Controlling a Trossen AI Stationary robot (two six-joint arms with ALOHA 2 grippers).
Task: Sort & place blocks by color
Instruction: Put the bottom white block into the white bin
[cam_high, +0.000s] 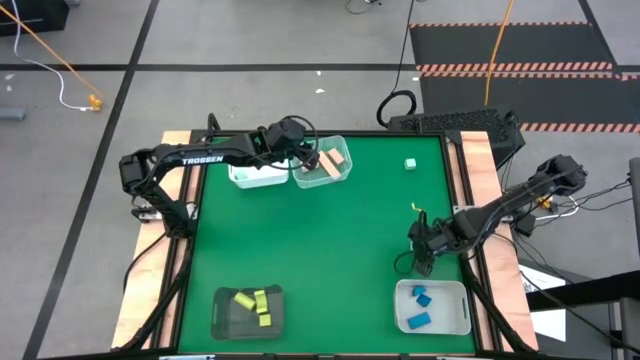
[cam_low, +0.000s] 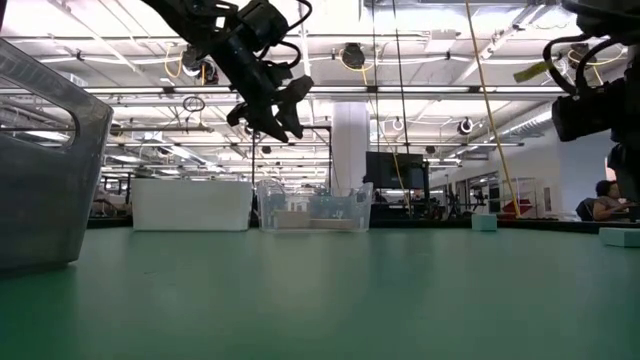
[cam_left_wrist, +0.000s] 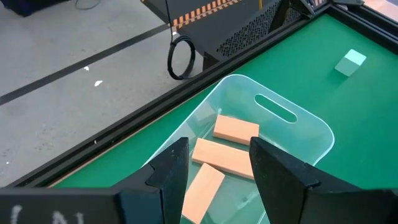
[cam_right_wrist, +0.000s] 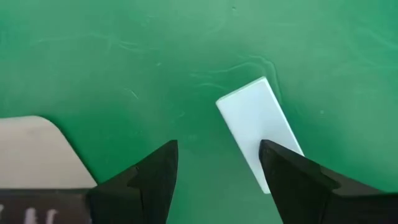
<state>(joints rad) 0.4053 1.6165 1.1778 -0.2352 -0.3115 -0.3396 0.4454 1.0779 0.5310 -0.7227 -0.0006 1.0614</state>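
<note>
below the right end effector (cam_right_wrist: 217, 165), apart, mint bar (cam_right_wrist: 259, 127) lying flat, long axis diagonal

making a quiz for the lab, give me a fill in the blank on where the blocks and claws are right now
1. The clear bin under the left claw holds three ____ blocks.
2. The blue blocks lie in the ____ bin near the right arm.
3. The right claw hovers open over a pale mint ____ lying on the green mat.
4. The yellow-green blocks sit in the ____ bin.

Missing words: tan; white; bar; dark
</note>
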